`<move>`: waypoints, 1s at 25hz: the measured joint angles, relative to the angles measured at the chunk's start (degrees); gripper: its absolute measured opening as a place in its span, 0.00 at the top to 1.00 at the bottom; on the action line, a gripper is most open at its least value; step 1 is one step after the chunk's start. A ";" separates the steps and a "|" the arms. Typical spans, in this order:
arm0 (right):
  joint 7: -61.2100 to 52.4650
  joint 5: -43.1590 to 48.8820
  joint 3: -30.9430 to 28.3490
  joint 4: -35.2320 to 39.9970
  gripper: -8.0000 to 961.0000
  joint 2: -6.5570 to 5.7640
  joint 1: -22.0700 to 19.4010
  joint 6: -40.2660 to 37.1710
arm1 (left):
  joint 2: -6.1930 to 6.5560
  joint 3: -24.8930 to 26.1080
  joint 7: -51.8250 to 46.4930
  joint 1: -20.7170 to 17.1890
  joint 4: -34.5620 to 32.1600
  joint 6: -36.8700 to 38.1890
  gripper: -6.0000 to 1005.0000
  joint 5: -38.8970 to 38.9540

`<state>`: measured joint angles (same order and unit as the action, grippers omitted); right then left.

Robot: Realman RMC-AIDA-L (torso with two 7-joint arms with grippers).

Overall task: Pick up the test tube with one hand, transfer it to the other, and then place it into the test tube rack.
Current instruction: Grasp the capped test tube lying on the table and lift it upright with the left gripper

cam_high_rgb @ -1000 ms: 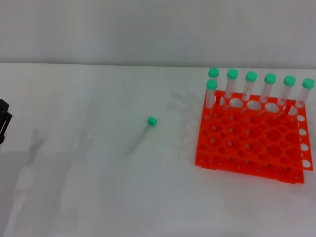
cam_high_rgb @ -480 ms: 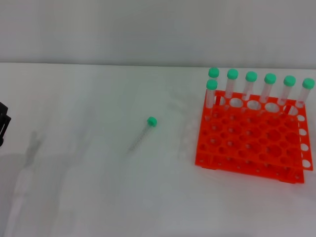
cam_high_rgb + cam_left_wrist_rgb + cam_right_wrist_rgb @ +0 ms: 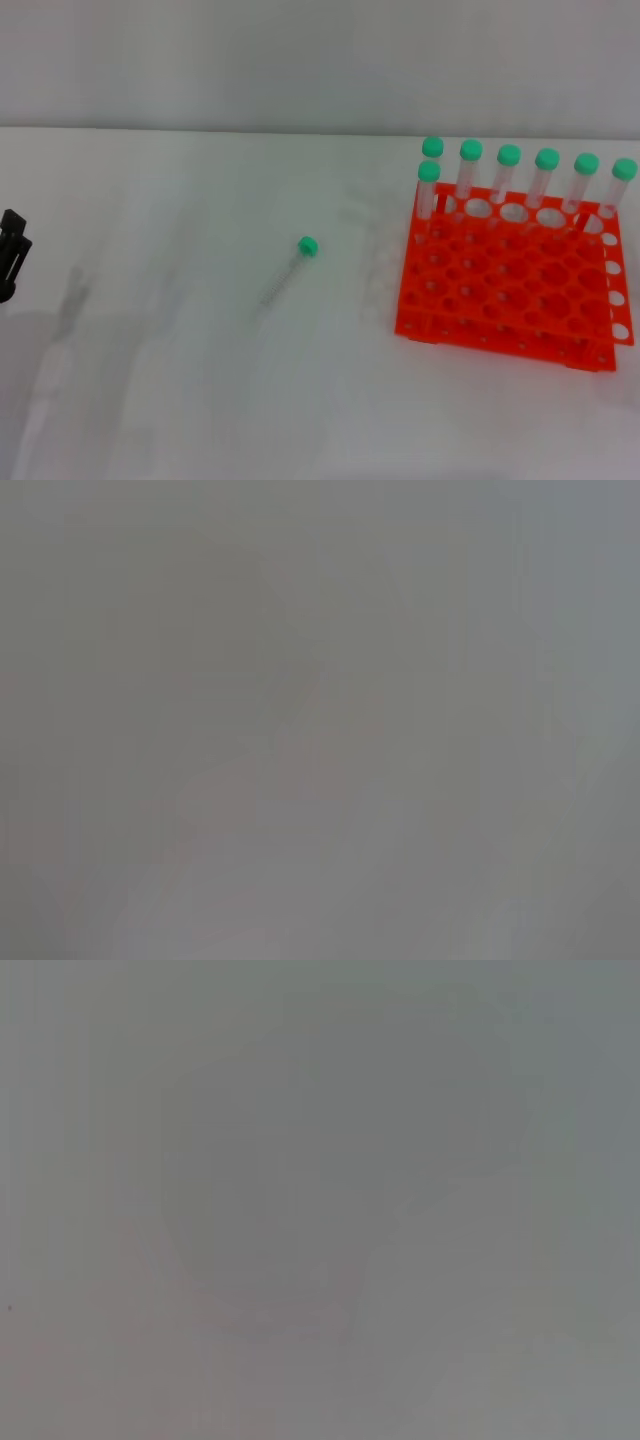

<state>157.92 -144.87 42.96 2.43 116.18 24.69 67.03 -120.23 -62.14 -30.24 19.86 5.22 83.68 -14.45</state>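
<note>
Here the test tube lies flat on the white surface, near the middle of the head view. It is a slim tube of clear plastic, so clear that its body is faint against the surface, and its round green cap points away from the robot and a little to the right. Nothing touches it. Well apart from it, on the right side, stands the test tube rack, made of bright orange-red plastic that looks smooth, with two flat tiers and a grid of many round holes. In the far row of the rack six other tubes stand upright, each with the same green cap, and a seventh tube stands at the rack's left edge, just in front of the leftmost one of the row. The nearer holes hold no tubes. At the left edge of the head view only a small part of the left tool shows, black and with angular shape, over the surface and far from the test tube; I cannot tell if it is spread or pressed together. A soft grey shadow falls on the surface just beside it. The right tool does not appear in any view. Both wrist views show only a plain grey field where no shape can be made out.
</note>
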 joint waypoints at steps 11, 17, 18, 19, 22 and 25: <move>0.01 -0.06 -0.07 -0.17 0.12 -0.07 -0.19 0.13 | 0.08 0.00 0.00 -0.08 -0.05 0.52 0.13 -0.77; 0.02 -0.06 -0.07 -0.15 0.12 -0.07 -0.20 0.12 | 0.09 0.00 0.00 -0.08 -0.02 0.56 0.13 -0.76; 0.02 -0.06 -0.07 -0.15 0.12 -0.07 -0.20 0.12 | 0.09 0.00 0.00 -0.06 0.00 0.57 0.13 -0.76; 0.02 -0.06 -0.07 -0.15 0.12 -0.08 -0.19 0.12 | 0.09 0.01 0.00 -0.05 0.02 0.58 0.13 -0.76; 0.01 -0.06 -0.07 -0.14 0.12 -0.08 -0.17 0.12 | 0.09 0.00 -0.09 0.09 0.12 0.60 0.13 -0.75; 0.02 -0.06 -0.07 -0.13 0.12 -0.08 -0.16 0.12 | 0.09 0.01 -0.72 0.15 0.15 0.61 0.13 -0.75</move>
<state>157.94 -144.93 42.89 2.29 116.10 24.52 67.15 -120.14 -62.14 -30.96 20.01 5.37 84.29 -15.20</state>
